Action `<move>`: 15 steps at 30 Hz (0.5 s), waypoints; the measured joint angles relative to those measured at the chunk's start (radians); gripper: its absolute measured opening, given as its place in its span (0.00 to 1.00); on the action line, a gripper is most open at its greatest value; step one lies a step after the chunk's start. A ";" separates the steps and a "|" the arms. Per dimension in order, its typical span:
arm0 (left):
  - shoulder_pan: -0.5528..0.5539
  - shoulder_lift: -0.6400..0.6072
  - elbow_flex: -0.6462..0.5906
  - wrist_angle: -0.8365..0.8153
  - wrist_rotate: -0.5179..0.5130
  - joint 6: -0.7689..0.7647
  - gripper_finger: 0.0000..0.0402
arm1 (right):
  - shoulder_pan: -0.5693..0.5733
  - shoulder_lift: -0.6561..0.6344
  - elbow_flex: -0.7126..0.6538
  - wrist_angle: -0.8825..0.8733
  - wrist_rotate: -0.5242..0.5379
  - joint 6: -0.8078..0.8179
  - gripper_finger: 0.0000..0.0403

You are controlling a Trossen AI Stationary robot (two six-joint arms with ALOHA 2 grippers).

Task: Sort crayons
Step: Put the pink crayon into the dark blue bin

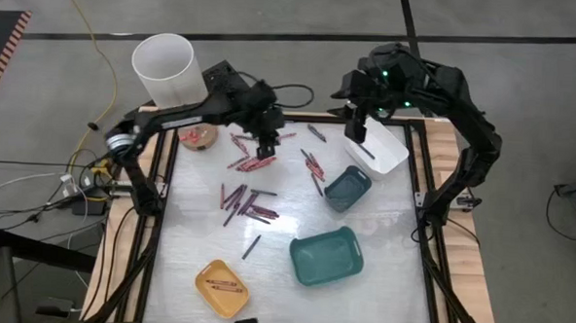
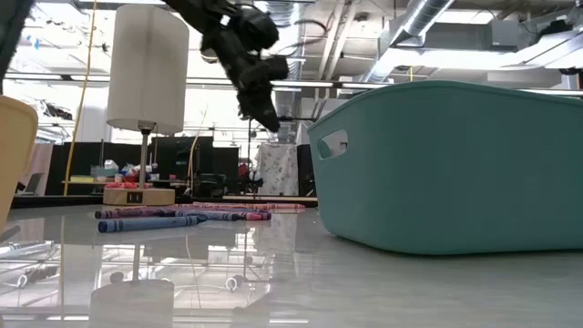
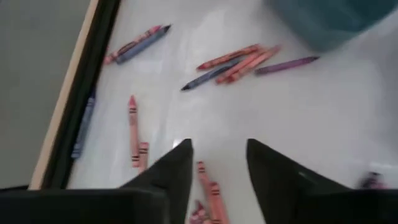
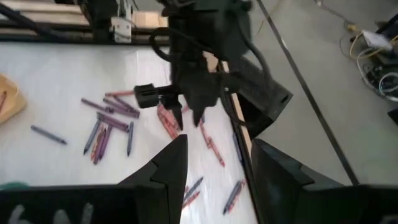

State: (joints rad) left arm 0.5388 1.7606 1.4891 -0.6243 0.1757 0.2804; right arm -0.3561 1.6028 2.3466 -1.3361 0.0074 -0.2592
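Observation:
Crayons lie in loose groups on the white table. A red and pink pile [image 1: 254, 160] lies at the far left, and a purple and dark pile [image 1: 247, 204] lies nearer the middle. More red ones [image 1: 313, 165] lie beside the small teal tray [image 1: 347, 188], and one dark crayon [image 1: 251, 246] lies alone. My left gripper [image 1: 266, 146] hangs open and empty above the red pile. Red crayons [image 3: 208, 190] show on the table between its fingertips [image 3: 217, 155], and the low view shows it [image 2: 264, 100] well clear of the table. My right gripper [image 1: 360, 126] is open and empty [image 4: 214, 155] over the white tray [image 1: 381, 151].
A large teal tray [image 1: 326, 256] stands near the front, right of centre. A yellow tray [image 1: 222, 287] at the front holds a few crayons. A white cylinder [image 1: 165, 69] and a small round wooden thing [image 1: 199, 136] stand at the far left. Black rails [image 1: 161, 175] frame the table.

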 joint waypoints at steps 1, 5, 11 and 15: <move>0.001 0.032 0.031 -0.017 -0.013 0.000 0.41 | 0.000 -0.001 0.000 -0.012 0.000 0.000 0.43; 0.002 0.158 0.127 -0.075 -0.057 -0.010 0.54 | 0.000 0.002 0.000 -0.085 0.000 0.000 0.43; 0.007 0.302 0.208 -0.107 -0.119 -0.006 0.58 | 0.000 0.010 -0.001 -0.142 0.000 -0.038 0.43; 0.017 0.362 0.248 -0.104 -0.121 -0.008 0.58 | -0.008 0.010 -0.001 -0.145 -0.001 -0.062 0.43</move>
State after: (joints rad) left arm 0.5561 2.1228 1.7374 -0.7286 0.0542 0.2727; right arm -0.3637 1.6131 2.3459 -1.4813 0.0063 -0.3215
